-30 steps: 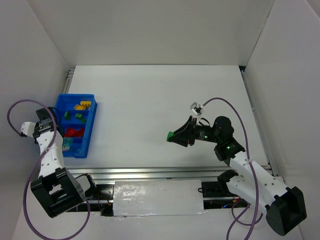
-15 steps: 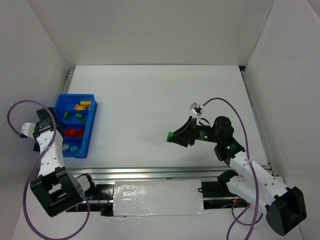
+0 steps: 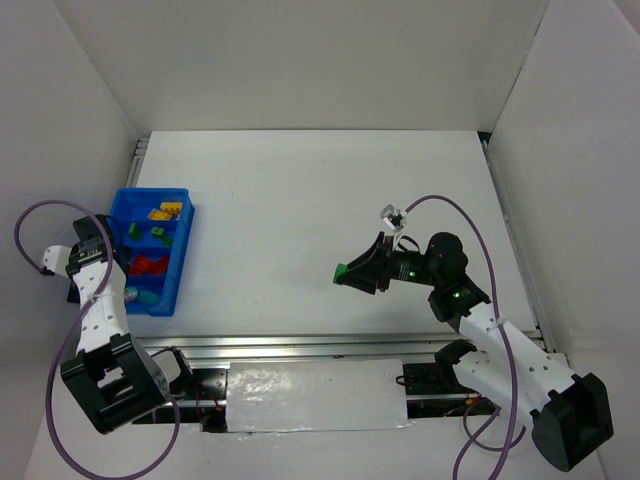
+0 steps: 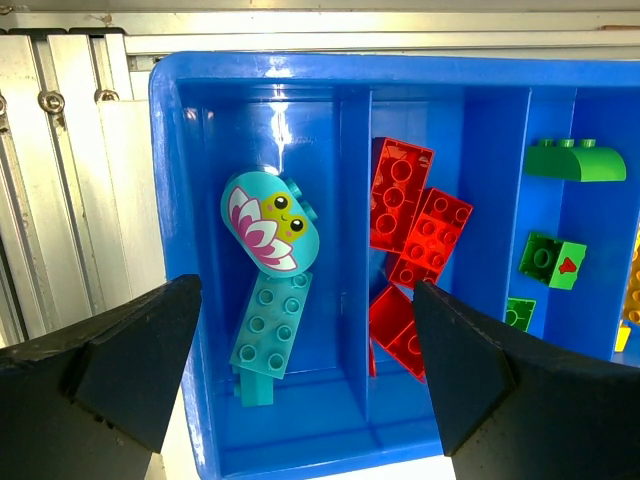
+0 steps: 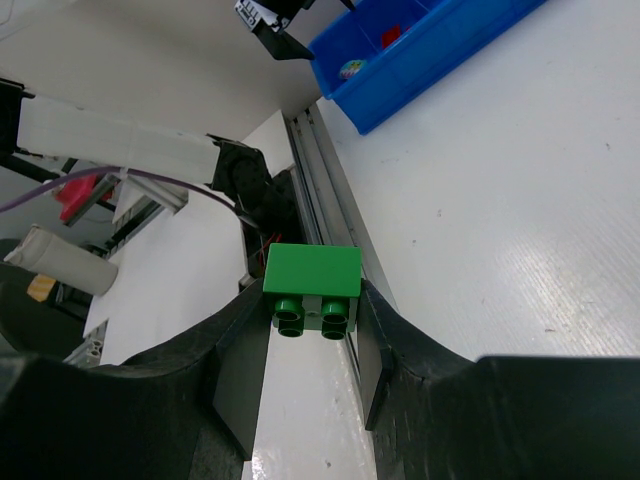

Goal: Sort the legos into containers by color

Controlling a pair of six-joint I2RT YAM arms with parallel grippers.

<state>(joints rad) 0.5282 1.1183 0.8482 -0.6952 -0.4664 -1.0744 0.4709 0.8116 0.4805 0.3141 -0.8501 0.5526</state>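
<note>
Four compartments divide the blue tray point(image 3: 186, 252) at the table's point(image 3: 300, 200) left edge. Well right of it, over open table, the right gripper point(image 3: 347, 273) clamps a green brick point(image 3: 340, 271).

Left wrist: the left gripper point(image 4: 305, 293) is spread wide above the tray's end compartment, which holds teal bricks point(image 4: 268, 330).

Right wrist: fingers point(image 5: 235, 375) pinch the green brick, far from the tray.

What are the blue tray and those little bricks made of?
The tray looks like hard, glossy plastic: light glares off its smooth blue walls. The red bricks and the teal brick are probably moulded plastic, slightly shiny, with crisp round details. The green brick is likely the same plastic, even in colour with a duller sheen.
</note>
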